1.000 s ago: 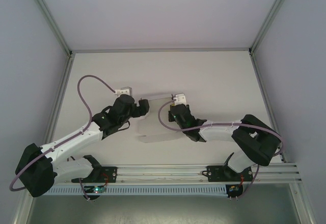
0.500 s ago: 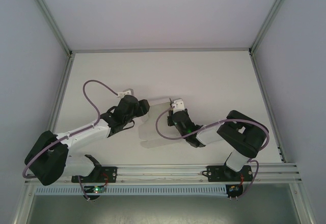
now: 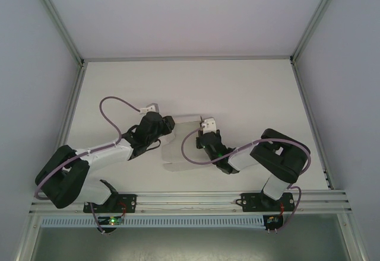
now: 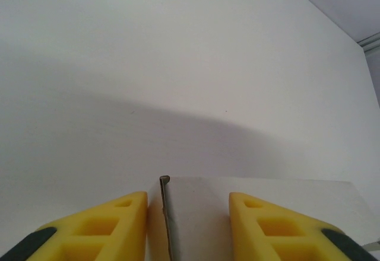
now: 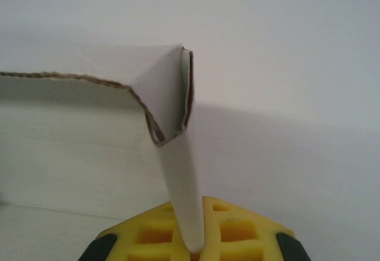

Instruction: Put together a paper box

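White table, walled in grey with an aluminium frame: your one item, the paper box, sits at mid-table between the two arms, partly folded, with its near panel flat on the surface and its far flap raised. Your right gripper is clamped on the card, a folded strip pinched tight between its yellow fingers. Your left gripper stands at the box's left side with fingers parted, straddling an upright card edge, with a gap showing beside that edge.
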You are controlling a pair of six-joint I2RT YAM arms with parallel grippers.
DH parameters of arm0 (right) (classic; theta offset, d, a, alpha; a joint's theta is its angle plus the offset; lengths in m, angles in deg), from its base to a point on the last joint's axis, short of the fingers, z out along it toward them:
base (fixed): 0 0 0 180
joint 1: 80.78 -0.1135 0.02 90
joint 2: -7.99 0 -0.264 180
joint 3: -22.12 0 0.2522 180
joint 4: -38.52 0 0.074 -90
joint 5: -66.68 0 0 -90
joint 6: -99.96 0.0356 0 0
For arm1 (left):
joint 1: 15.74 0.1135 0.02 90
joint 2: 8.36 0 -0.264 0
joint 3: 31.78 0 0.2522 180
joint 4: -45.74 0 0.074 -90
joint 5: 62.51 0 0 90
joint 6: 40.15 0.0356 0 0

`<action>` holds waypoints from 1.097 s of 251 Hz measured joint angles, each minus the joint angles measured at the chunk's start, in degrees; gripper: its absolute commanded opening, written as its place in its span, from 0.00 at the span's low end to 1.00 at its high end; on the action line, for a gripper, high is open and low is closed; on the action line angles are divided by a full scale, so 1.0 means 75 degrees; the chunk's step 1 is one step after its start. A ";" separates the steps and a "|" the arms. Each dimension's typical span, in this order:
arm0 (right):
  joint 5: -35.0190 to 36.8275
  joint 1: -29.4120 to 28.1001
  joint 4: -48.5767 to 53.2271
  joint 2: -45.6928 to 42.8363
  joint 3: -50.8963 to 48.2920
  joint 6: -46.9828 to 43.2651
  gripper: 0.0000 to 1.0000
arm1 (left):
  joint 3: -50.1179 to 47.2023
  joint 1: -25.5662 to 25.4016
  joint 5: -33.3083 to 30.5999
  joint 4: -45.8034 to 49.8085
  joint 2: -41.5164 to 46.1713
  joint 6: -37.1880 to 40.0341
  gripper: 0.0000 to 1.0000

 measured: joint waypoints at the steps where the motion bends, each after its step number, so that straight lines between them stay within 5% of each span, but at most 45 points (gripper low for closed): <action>1: 0.0009 0.0000 0.0017 0.0000 0.0009 0.0012 0.06 | 0.0000 0.0000 0.0000 -0.0006 -0.0006 0.0000 0.35; 106: 0.0361 0.0009 0.0816 -0.0239 0.0163 0.0274 0.33 | 0.0140 -0.0117 -0.0017 -0.0195 -0.0248 0.0318 0.32; 162: -0.0134 0.0099 0.1172 -0.0697 0.0163 0.0265 0.38 | 0.0286 -0.0329 -0.0391 -0.0087 -0.0382 0.0498 0.32; 244: -0.0423 0.0259 0.1684 -0.0825 0.0172 0.0358 0.35 | 0.0309 -0.0565 -0.0790 0.0058 -0.0332 0.0583 0.29; 275: -0.0434 0.0256 0.1775 -0.0822 0.0169 0.0510 0.19 | 0.0306 -0.0629 -0.0822 0.0058 -0.0332 0.0641 0.29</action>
